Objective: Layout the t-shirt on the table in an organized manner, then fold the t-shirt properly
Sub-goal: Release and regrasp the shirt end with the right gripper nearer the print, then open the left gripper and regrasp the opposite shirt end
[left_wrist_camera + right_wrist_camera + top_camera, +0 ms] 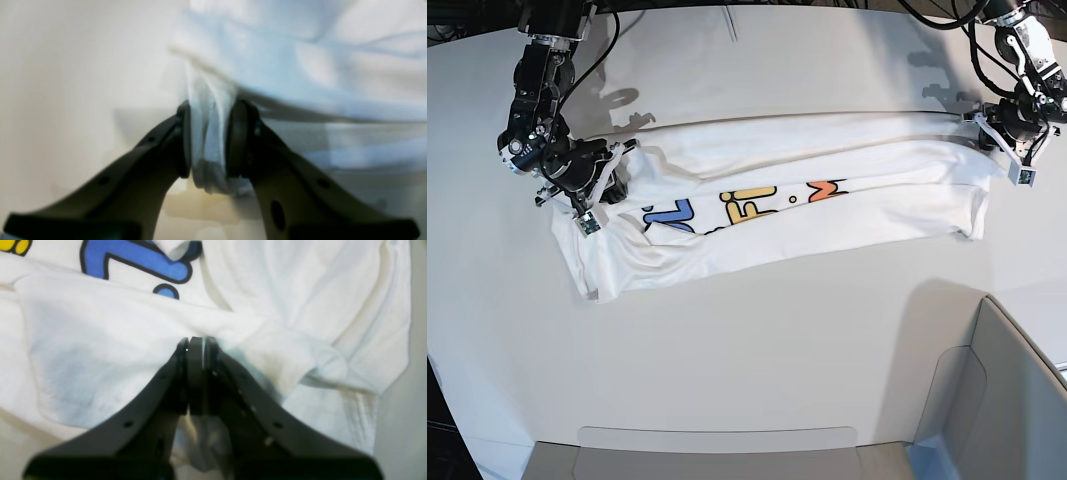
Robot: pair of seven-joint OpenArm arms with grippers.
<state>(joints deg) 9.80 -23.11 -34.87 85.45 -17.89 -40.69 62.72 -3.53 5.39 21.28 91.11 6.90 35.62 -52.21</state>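
White t-shirt [807, 215] stretched across the table [757, 340] between left end effector [1010, 150] and right end effector [595, 195]

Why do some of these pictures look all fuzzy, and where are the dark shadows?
Left wrist view: very blurry, the t-shirt looks smeared and bluish where the left end effector pinches it. Right wrist view: soft too, the right end effector is out of focus, though the blue letter shows clearly. Base view: sharpest, with arm shadows on the table.
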